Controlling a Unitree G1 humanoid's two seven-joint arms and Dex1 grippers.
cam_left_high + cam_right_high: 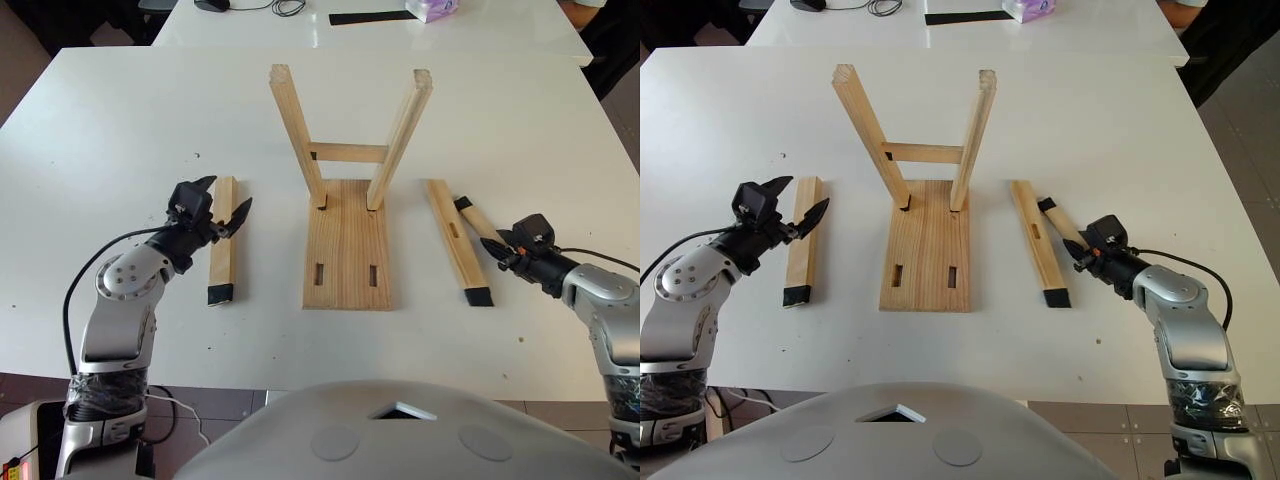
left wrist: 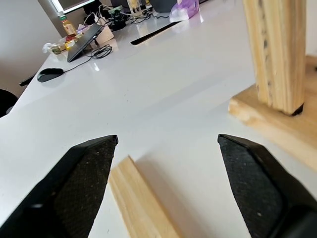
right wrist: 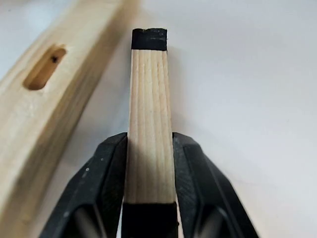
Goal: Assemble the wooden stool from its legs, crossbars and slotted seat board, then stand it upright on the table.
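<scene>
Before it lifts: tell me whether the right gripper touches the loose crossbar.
Touching. Right wrist view: the right gripper clamps the loose crossbar, both fingers against its sides.

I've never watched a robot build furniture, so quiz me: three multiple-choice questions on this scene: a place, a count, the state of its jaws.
1. Where do the upright legs stand?
A) in the seat board's far slots
B) in its near slots
C) on the floor
2. How many seat-board slots are empty?
A) none
B) two
C) four
3. The right jaws are:
A) wide open
B) shut on the black-tipped crossbar
C) shut on the seat board
Answers: 1 A, both rise from the board's far end. 2 B, the two near slots are open. 3 B, the bar is pinched between them.
</scene>
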